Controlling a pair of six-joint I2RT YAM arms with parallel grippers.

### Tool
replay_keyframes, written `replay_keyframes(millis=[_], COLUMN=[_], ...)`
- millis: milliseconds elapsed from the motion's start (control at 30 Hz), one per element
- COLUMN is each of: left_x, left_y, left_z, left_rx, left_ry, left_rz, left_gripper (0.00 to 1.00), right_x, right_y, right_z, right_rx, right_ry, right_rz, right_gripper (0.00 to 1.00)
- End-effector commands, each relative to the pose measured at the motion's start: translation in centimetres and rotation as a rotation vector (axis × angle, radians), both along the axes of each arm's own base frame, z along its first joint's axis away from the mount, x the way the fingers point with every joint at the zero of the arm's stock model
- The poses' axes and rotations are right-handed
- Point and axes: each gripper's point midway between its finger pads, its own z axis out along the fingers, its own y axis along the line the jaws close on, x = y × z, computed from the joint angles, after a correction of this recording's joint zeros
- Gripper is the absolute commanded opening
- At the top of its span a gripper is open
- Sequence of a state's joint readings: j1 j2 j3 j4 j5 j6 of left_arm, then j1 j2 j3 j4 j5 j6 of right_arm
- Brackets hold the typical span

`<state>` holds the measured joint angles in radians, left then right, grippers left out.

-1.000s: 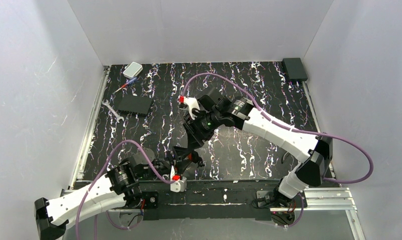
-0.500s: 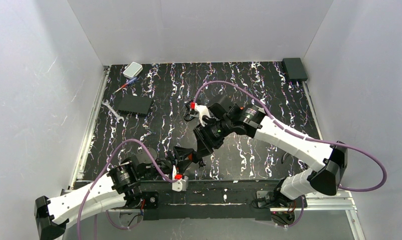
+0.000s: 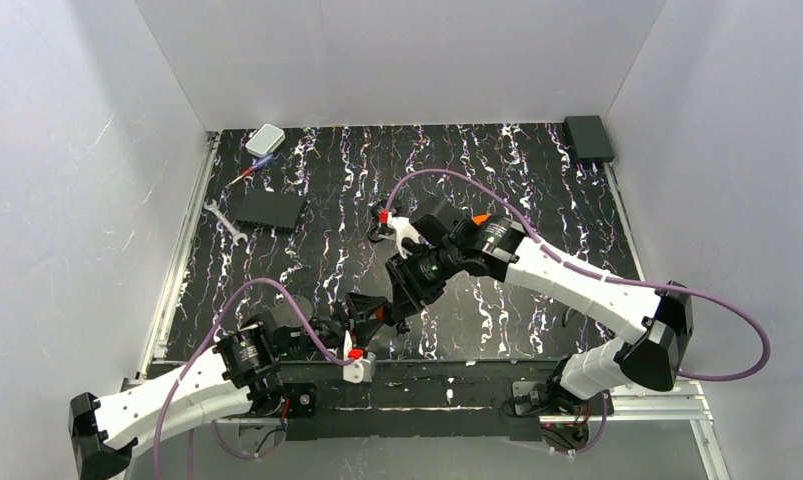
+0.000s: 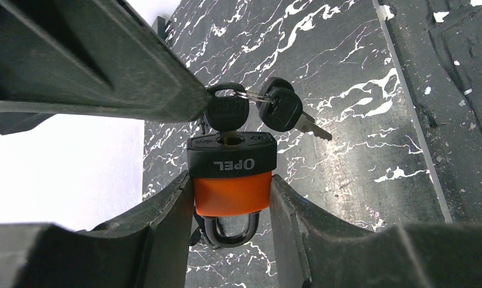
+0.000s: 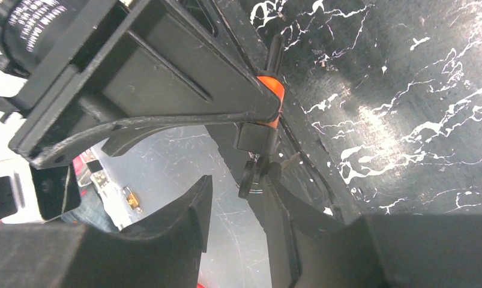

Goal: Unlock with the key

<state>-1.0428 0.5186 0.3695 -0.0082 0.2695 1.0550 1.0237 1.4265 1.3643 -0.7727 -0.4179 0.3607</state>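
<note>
pointing into padlock (image 4: 232,180) keyway, key (image 4: 226,111) axis along padlock body

Was lit brightly and evenly from overhead, with soft shading on the walls (image 3: 397,60) and glare on the glossy table (image 5: 370,120). Burned out to flat white at the left wrist view's left, softened the near fingers (image 4: 322,240), kept the padlock (image 4: 232,192) crisp.

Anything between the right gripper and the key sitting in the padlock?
Nothing visible. The key sits in the padlock, which the left gripper clamps. The right gripper has its open fingers either side of the key's black head. The spare key hangs just beside it and might snag.
</note>
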Motion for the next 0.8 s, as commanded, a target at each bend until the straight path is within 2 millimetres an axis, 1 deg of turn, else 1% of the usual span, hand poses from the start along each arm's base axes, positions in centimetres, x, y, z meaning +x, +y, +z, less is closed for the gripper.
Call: replay_keyframes(millis=[0,100,200,267,333,367,500,600,667,767], left_x=[0.2,0.2,0.2,0.2,0.2,0.2,0.2,0.1,0.1,-0.1], left_y=[-0.4,-0.4,-0.4,-0.4,-0.4,-0.4,-0.4,-0.4,-0.4,-0.6], left_z=[3.7,3.7,3.7,3.7,3.8,3.8,3.7,3.7,3.6,3.6], left_rx=[-0.092,-0.094,-0.092,-0.093,-0.095,-0.095,-0.094,-0.093,-0.092,-0.095], left_ry=[-0.058,-0.059,-0.058,-0.058,-0.059,-0.059,-0.058,-0.054,-0.049,-0.040], left_rz=[-0.002,-0.002,-0.002,-0.002,-0.002,-0.002,-0.001,-0.003,-0.005,-0.014], left_gripper=[0.00,0.00,0.00,0.00,0.00,0.00,0.00,0.00,0.00,0.00], right_x=[-0.3,-0.4,-0.4,-0.3,-0.1,-0.1,0.9,1.2,1.0,1.5], right_y=[0.0,0.1,0.2,0.2,0.3,0.3,0.9,2.1,2.9,2.6], right_z=[0.3,0.1,0.0,0.0,-0.1,-0.1,-0.2,0.2,0.7,0.3], right_rx=[0.014,0.013,0.009,0.006,0.004,0.003,0.012,0.070,0.111,0.036], right_ry=[-0.026,-0.025,-0.028,-0.030,-0.034,-0.036,-0.045,-0.019,-0.036,-0.124], right_rz=[-0.012,-0.008,-0.012,-0.016,-0.019,-0.022,-0.085,-0.132,-0.126,-0.121], right_gripper=[0.43,0.33,0.18,0.12,0.03,0.01,0.01,0.01,0.01,0.01])
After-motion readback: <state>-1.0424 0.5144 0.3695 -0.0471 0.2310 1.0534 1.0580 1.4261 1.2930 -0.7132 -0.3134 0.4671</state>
